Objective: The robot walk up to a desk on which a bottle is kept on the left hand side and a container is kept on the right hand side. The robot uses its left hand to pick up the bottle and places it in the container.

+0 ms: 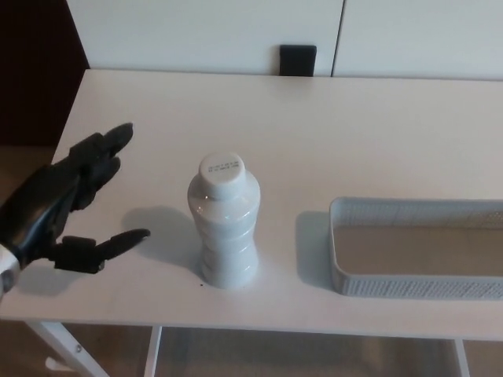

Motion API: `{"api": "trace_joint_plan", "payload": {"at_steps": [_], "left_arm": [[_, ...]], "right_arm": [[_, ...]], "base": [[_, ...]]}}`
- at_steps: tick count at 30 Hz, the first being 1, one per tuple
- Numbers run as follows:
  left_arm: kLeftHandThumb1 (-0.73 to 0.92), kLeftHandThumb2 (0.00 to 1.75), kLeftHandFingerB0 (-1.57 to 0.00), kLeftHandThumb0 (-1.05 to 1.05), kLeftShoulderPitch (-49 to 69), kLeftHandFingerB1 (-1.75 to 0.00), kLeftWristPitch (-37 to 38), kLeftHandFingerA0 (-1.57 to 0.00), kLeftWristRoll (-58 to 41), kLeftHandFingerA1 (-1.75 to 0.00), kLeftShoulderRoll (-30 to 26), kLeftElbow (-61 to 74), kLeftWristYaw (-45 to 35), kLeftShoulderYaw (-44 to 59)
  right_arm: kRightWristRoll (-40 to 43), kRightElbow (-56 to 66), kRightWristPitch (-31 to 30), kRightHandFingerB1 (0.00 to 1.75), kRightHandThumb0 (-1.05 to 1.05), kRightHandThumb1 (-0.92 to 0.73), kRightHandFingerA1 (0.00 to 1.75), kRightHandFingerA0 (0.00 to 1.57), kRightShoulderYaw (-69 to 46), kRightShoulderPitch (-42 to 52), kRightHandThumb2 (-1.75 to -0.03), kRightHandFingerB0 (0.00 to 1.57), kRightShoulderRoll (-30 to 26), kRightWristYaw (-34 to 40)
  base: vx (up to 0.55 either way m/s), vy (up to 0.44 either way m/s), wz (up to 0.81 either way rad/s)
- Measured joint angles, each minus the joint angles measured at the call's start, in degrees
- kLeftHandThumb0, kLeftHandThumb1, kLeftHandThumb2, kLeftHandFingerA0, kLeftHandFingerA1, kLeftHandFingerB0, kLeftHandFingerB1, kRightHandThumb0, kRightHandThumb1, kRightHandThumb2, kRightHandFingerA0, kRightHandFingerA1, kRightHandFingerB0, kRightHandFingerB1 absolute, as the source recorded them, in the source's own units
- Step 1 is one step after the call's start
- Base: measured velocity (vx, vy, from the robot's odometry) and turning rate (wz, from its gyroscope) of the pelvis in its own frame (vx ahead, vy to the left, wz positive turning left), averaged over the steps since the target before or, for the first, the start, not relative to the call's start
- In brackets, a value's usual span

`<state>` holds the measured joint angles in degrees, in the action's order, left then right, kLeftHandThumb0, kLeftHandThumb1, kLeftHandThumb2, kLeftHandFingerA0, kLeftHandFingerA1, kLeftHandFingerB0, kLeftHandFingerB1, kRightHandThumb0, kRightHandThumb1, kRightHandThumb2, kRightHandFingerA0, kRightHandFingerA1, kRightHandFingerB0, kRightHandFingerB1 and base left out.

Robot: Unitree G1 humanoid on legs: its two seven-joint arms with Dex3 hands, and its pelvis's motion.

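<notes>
White surface (354,118) carries an upright bottle (225,224); our left hand (67,200) is released, fingers spread. We should close squarely around its waist.

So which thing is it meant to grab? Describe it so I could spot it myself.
Start with the white desk that fills the view. Near its front edge, left of the grey mesh container, stands a white bottle, upright with its cap on. It is the only tall, waisted thing there, and the black left hand is open just to its left, not touching.
</notes>
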<state>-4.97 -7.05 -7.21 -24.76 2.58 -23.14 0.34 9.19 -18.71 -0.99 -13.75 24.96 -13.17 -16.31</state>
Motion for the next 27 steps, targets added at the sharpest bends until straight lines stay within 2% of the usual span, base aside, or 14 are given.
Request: {"api": "trace_joint_plan", "payload": {"at_steps": [9, 20, 27], "left_arm": [[0.43, 0.76, 0.00, -0.70, 0.47, 0.00, -0.82, 0.00, -0.55, -0.05, -0.34, -5.54, -2.50, 1.60], [0.41, 0.74, 0.00, -0.67, 1.12, 0.00, -3.65, 0.00, -2.18, -0.04, 0.57, -5.85, -4.16, 2.74], [0.35, 0.66, 0.00, -0.52, 1.51, 0.00, -6.04, 0.00, -3.13, -0.03, 3.26, -3.53, -4.18, 2.11]], "right_arm": [[-0.03, 0.61, -0.28, 0.52, -0.27, -0.64, 0.58, 0.61, 0.05, -0.52, -0.58, 0.55, 0.00, 0.20], [-0.05, 0.28, -0.83, 0.50, -0.31, -0.62, 0.56, 0.62, 0.27, -1.05, -0.58, 0.56, 0.00, 0.29], [-0.46, -1.43, -0.77, 0.51, -0.31, -0.63, 0.56, 0.62, 0.87, -2.37, -0.58, 0.56, -0.02, 0.29]], "base": [[0.00, 0.000, 0.00], [0.00, 0.000, 0.00], [0.00, 0.000, 0.00]]}}
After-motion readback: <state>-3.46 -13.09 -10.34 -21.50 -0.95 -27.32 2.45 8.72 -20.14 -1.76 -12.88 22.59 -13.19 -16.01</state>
